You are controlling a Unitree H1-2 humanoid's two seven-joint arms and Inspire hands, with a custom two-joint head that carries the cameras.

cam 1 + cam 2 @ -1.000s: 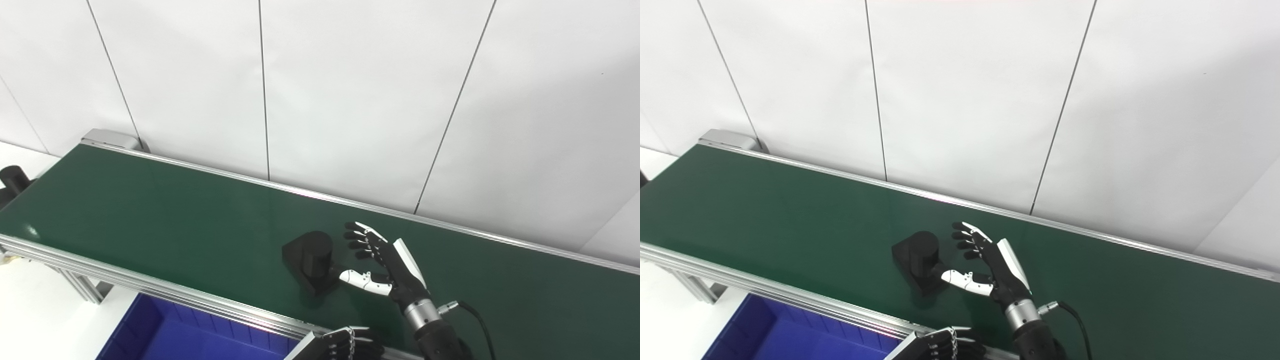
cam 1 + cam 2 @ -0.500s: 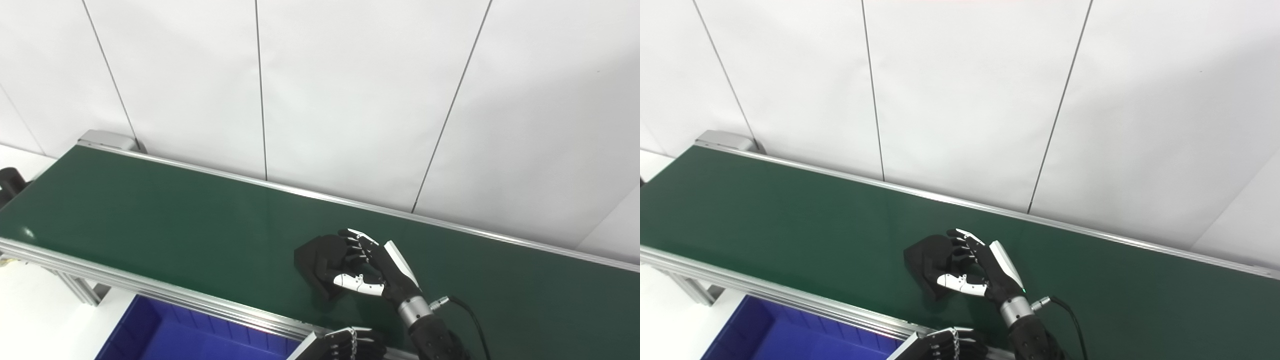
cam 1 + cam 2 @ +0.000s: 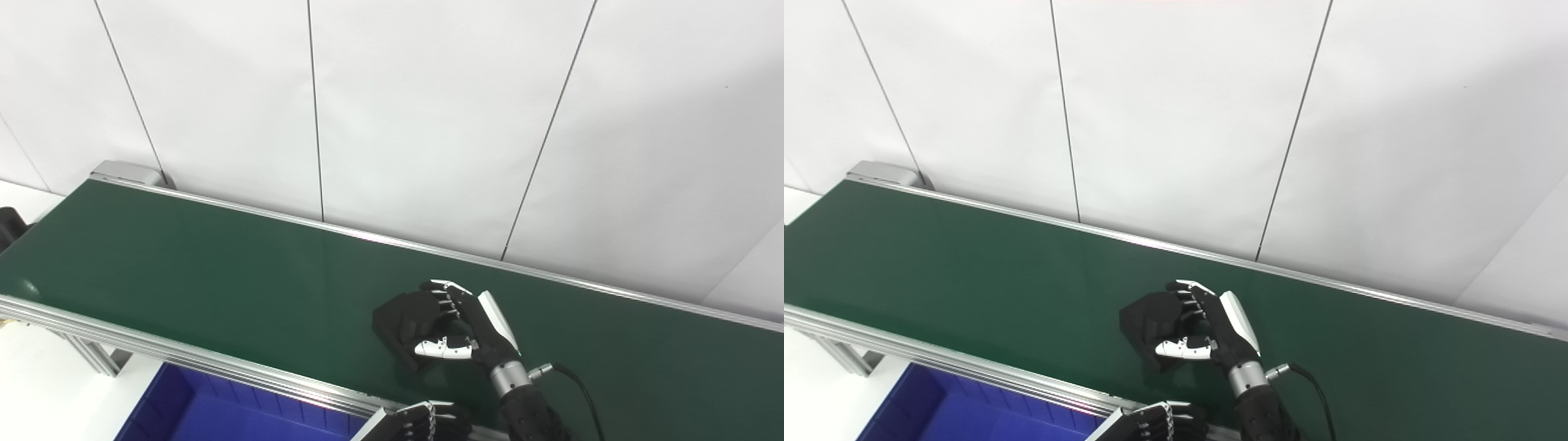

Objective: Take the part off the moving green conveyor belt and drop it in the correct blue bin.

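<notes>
right robot hand (image 3: 468, 327) around black part (image 3: 398, 321)

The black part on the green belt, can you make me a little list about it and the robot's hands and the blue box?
part: black part, on the green belt
right hand: right hand wrapped around the part, fingers over it, thumb at its near side
left hand: left hand low at the near rail, holding nothing, fingers curled
bin: blue bin below the belt's near edge
part lifted: cannot tell

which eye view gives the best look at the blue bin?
Left eye view: more of the blue bin shows under the belt's near rail, including its ribbed inner wall. The right eye view shows the same bin, but less of it. Both views cut it off at the bottom edge.
</notes>
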